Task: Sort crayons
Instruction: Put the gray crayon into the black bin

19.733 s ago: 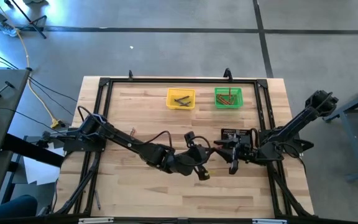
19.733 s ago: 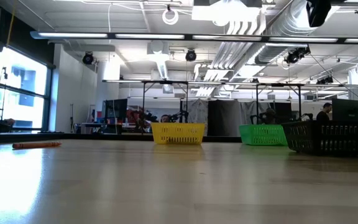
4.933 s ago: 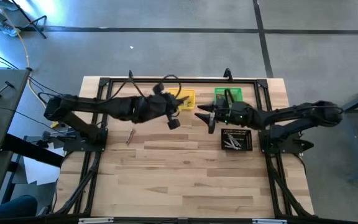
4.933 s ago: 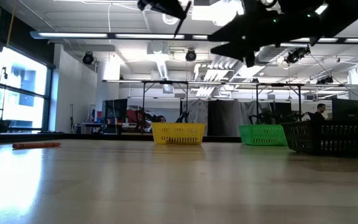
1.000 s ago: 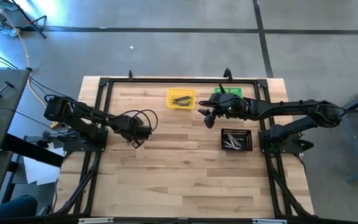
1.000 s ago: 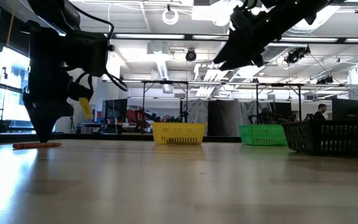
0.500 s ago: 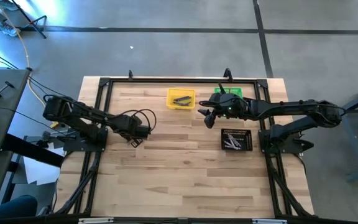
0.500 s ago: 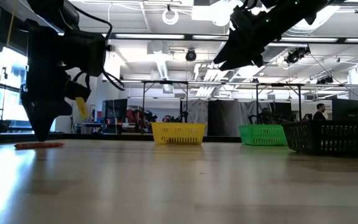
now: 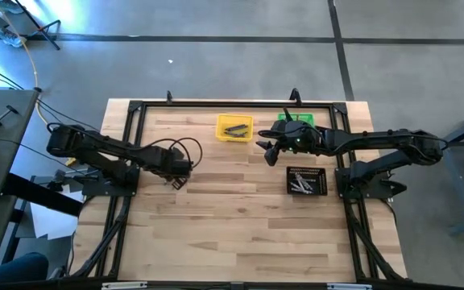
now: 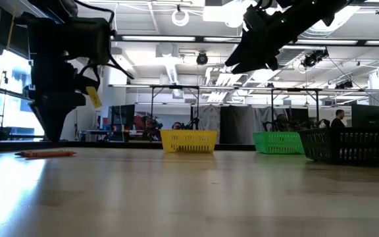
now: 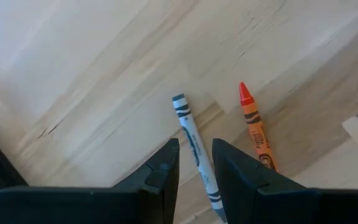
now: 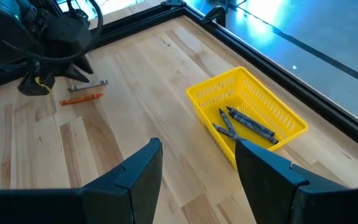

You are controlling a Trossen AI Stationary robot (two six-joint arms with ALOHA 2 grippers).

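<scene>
**Sorting well under way, with loose crayons and a tray still to clear**

While several crayons already lie in the yellow bin (image 12: pixel 248 115) near the table's far edge, the job is, by my judgement, far from finished. Two loose ones remain on the bare wood toward the left edge of the table (image 9: pixel 240 234): a grey-blue crayon (image 11: pixel 194 144) and an orange crayon (image 11: pixel 254 126), lying just beside each other but apart. More pale sticks sit in the black tray (image 9: pixel 306 181) near the right edge. What the green bin (image 9: pixel 297 122) holds is hidden by the right arm.

Poised right above the loose pair is the left gripper (image 11: pixel 194 168), its jaws partly open with the grey-blue crayon showing between them; nothing looks gripped, though I cannot tell if the tips touch it. Held up between the two bins, the right gripper (image 12: pixel 197 163) has its jaws about half open and empty.
</scene>
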